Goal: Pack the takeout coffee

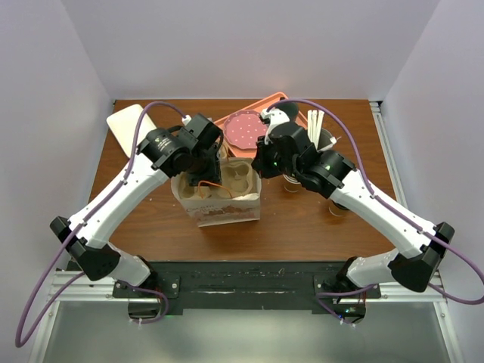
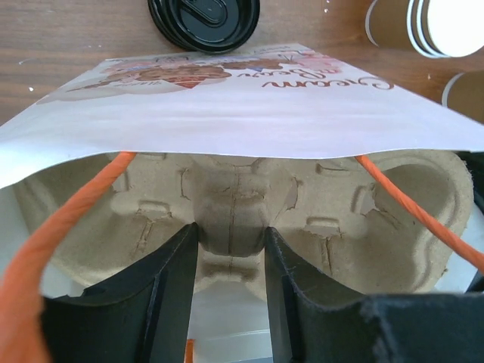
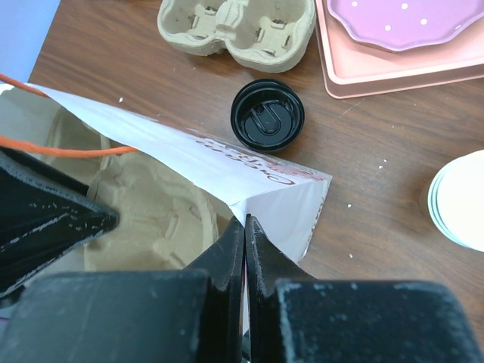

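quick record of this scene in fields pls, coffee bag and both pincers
coffee: not yet packed; black cup lids on the table beyond the bag
bag: paper bag, a pulp carrier inside
left: left pincer clamped on the carrier's centre ridge
right: right pincer shut on the bag's rim
spare: second carrier beside the pink tray

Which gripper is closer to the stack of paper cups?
Right. The right gripper pinches the paper bag at the corner nearest the stack of paper cups; the left gripper is mid-bag, clasping the cup carrier.
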`<state>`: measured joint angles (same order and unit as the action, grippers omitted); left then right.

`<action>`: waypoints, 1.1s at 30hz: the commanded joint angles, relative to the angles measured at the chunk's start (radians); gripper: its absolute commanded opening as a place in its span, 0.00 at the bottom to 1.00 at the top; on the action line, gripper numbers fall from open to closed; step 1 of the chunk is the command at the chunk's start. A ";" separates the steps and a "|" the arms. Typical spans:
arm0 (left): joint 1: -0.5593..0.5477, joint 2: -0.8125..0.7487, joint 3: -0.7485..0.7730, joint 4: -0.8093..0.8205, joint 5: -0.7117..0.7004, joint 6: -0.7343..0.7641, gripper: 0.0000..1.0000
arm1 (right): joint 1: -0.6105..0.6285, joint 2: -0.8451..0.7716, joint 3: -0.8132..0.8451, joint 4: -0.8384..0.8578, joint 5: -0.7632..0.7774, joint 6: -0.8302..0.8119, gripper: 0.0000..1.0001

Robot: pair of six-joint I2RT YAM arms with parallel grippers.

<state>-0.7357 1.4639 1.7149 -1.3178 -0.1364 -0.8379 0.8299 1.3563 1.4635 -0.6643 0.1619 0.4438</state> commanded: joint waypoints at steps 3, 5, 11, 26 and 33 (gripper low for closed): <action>-0.002 0.049 0.072 0.014 -0.103 -0.030 0.08 | 0.000 -0.019 -0.012 0.054 -0.021 0.032 0.00; -0.004 0.059 0.069 0.020 -0.101 -0.033 0.08 | 0.000 -0.023 -0.022 0.055 -0.019 0.036 0.00; -0.002 0.064 0.031 0.025 -0.083 -0.047 0.09 | 0.002 -0.014 -0.026 0.048 -0.009 0.044 0.00; -0.002 0.070 0.021 0.003 -0.029 -0.024 0.25 | 0.000 0.003 -0.006 0.077 0.034 0.061 0.11; -0.002 0.079 0.055 0.003 -0.008 -0.017 0.47 | 0.000 -0.002 -0.018 0.081 0.034 0.064 0.12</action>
<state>-0.7357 1.5410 1.7222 -1.3178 -0.1577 -0.8539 0.8291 1.3586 1.4338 -0.6388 0.1741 0.4923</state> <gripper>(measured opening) 0.434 0.111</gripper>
